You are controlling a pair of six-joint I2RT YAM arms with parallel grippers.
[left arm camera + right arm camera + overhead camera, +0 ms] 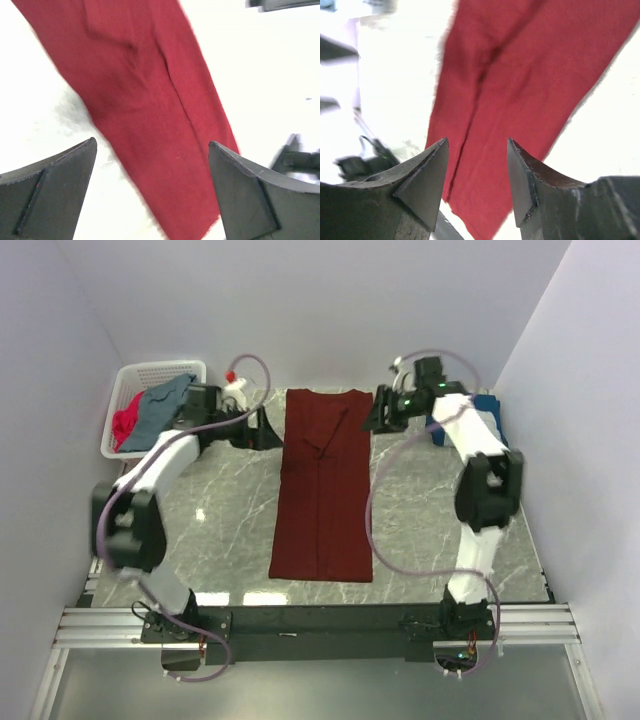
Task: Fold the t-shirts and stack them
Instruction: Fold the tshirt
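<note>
Navy t-shirt (pixel 488 402) mostly behind the right arm (pixel 478 435); maroon t-shirt (pixel 150 100) past the edges of 2 wrist views.

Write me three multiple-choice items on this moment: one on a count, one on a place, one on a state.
1. How many colours of cloth show in the white basket?
A. none
B. two
C. five

2. Where is the maroon t-shirt?
A. in the basket
B. flat on the table
C. hanging from a gripper

3. How is the left gripper?
A. shut on the maroon t-shirt
B. out of view
C. open, holding nothing

Answers:
1 B: pink cloth and grey-blue cloth lie in it.
2 B: it lies as one long strip down the middle of the table.
3 C: its fingers stand wide apart, with the cloth lying beyond them.
</note>
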